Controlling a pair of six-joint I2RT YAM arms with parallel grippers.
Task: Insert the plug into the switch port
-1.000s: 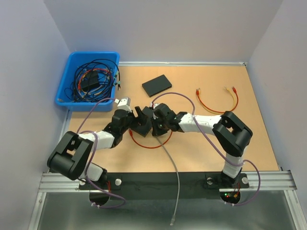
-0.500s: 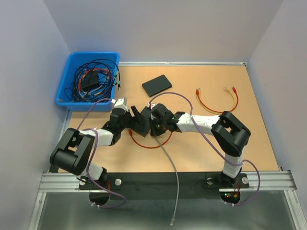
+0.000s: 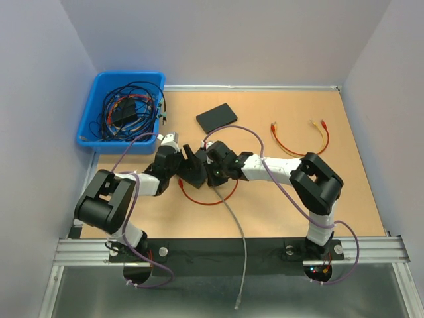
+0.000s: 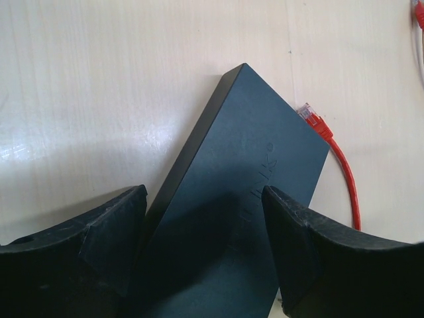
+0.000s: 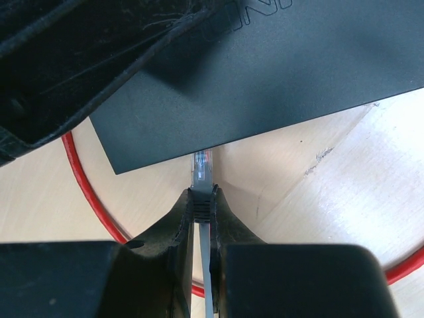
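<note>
The switch (image 4: 252,179) is a flat black box, and it lies lengthwise between the fingers of my left gripper (image 4: 204,199), which are still open around it. In the top view the left gripper (image 3: 189,165) and right gripper (image 3: 213,173) meet at the switch (image 3: 196,173) mid-table. My right gripper (image 5: 202,195) is shut on the ribbed boot of the plug (image 5: 201,165), a clear connector on a grey cable (image 3: 242,245). The plug's tip sits at the near edge of the switch (image 5: 278,73), with its front end hidden there. I cannot tell whether it sits in a port.
A red cable (image 3: 209,201) loops on the table under both grippers, and its plug end (image 4: 311,119) lies by the switch's front left edge. A second flat black box (image 3: 216,117) lies further back. A blue bin (image 3: 93,129) of cables stands at the back left. Red and yellow cables (image 3: 298,136) lie at the right.
The left gripper's jaws have narrowed around the switch, and its arm has folded in toward the right. Both grippers have shifted slightly left and away. The right gripper's hold on the plug is unchanged.
</note>
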